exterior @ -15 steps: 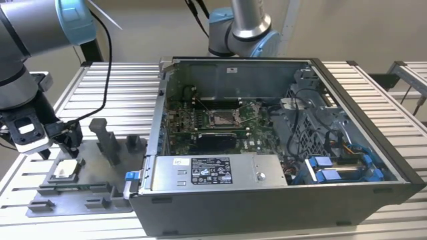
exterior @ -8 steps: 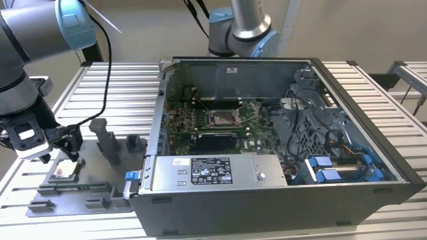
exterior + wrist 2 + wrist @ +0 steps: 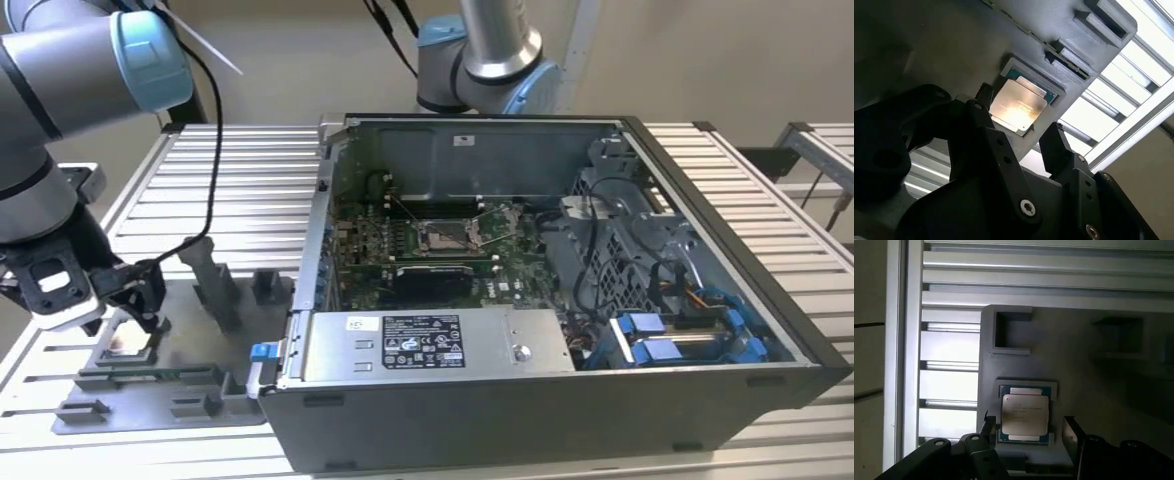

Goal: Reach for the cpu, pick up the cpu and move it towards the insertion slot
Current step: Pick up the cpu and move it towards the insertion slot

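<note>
1. Exterior view, lower left of the frame: the gripper (image 3: 138, 322) was seen lowered onto the grey fixture tray (image 3: 80, 415), directly over the cpu (image 3: 124, 347).
2. In both wrist views the cpu (image 3: 1016, 106) (image 3: 1025, 414) was recorded lying flat and face-up in a square pocket of the tray, its pale lid lit and a green edge showing round it. It was not yet lifted.
3. The jaws were noted as spread, with one finger (image 3: 1070, 432) standing to each side of the chip. Gaps were visible on both sides and no contact could be made out.
4. The straddle was judged a set-up for a side pinch, since so thin and flat a part offers only its edges.
5. The pocket was judged to keep the chip squared and located for that approach.
6. The insertion slot (image 3: 447, 236) was seen near the frame's centre, a shiny frame among green board, well apart from the gripper.
7. The slot sat inside the computer case (image 3: 534, 400), which was laid on its side with the open face up. This was judged to give access from above.
8. Surface: a pale slatted metal table (image 3: 227, 170) was found carrying tray and case just beside each other; whether they touched could not be told.
9. Room: a plain beige wall was noted behind, and a second arm (image 3: 481, 50) was seen at top centre behind the case.
</note>
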You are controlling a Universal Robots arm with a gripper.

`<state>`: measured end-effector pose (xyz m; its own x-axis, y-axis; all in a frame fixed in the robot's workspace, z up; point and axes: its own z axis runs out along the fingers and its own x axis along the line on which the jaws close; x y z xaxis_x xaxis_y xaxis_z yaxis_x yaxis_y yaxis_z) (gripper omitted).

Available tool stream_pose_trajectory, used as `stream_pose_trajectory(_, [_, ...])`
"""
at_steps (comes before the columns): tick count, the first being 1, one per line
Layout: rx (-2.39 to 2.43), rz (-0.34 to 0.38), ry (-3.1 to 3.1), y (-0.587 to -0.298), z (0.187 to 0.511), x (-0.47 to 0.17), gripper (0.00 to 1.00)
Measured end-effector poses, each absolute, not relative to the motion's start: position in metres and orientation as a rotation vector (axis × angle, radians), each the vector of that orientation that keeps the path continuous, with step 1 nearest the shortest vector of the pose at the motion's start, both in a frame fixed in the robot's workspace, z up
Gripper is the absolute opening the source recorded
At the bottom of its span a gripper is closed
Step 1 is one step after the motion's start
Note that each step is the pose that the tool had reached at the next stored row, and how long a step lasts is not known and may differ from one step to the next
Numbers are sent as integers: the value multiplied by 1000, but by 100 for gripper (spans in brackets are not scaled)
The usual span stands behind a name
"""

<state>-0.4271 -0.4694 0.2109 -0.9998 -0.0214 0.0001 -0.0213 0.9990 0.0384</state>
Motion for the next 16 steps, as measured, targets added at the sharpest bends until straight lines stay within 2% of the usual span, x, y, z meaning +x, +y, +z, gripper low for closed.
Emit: stream_pose_trajectory(16, [32,-60,-3140,-470,187,-429,100])
